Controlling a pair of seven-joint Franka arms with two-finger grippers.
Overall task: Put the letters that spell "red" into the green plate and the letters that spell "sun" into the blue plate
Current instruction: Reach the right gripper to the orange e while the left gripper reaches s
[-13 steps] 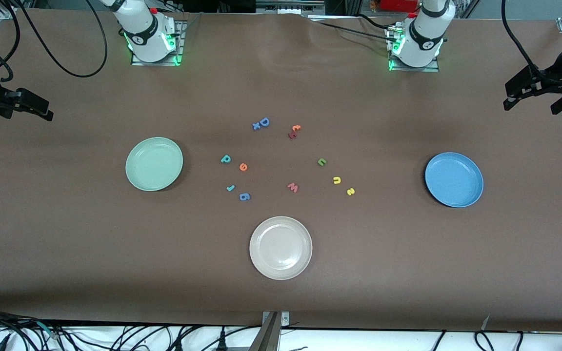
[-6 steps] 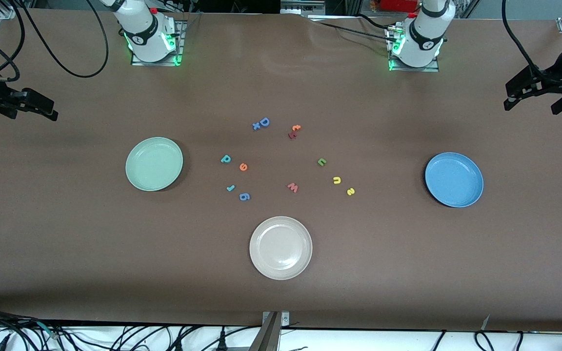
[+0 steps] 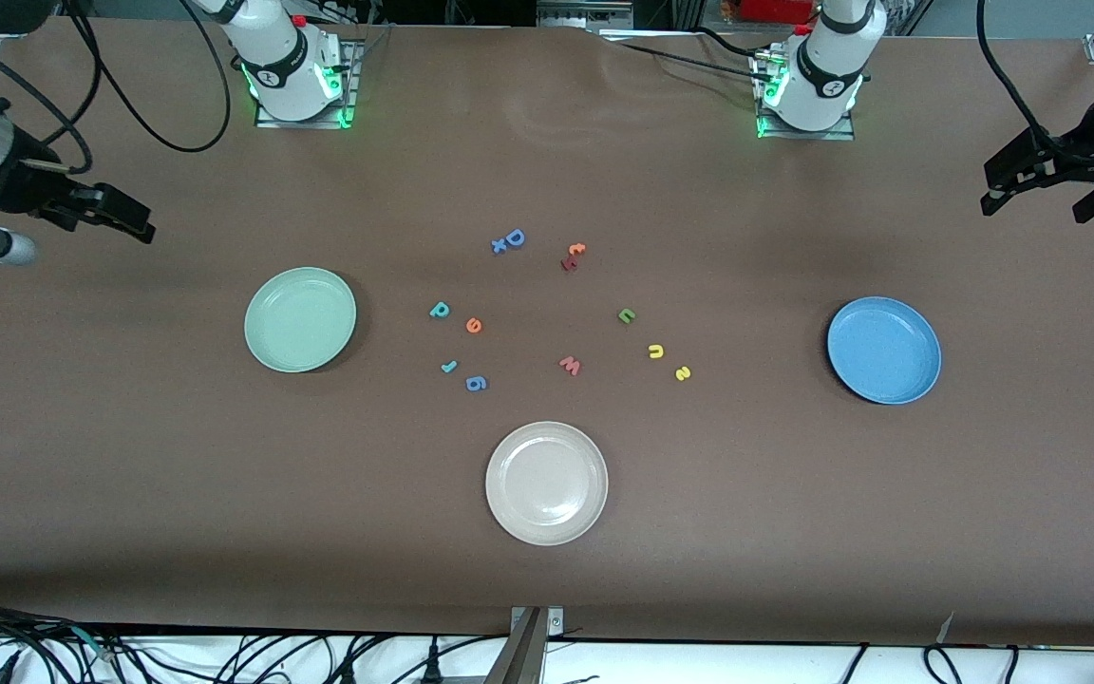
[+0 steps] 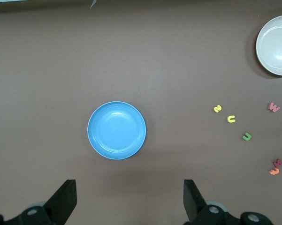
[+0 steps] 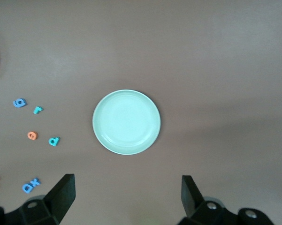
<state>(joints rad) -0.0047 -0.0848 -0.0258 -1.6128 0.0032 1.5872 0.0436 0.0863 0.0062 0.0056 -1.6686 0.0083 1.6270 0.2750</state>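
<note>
Foam letters lie flat on the matte brown desk [image 3: 794, 532] between two smooth round plates: teal "d" [image 3: 440, 310], orange "e" [image 3: 474, 326] and hooked "r" [image 3: 449, 366] toward the green plate [image 3: 300, 319]; green arch [image 3: 627, 315], yellow arch [image 3: 656, 351] and yellow "s" [image 3: 683, 373] toward the blue plate [image 3: 884, 350]. Both plates are bare. The right claw [image 3: 120, 217] hangs over the desk's right-arm end, fingers apart, holding nothing. The left claw [image 3: 1041, 185] hangs over the left-arm end, also spread and empty.
</note>
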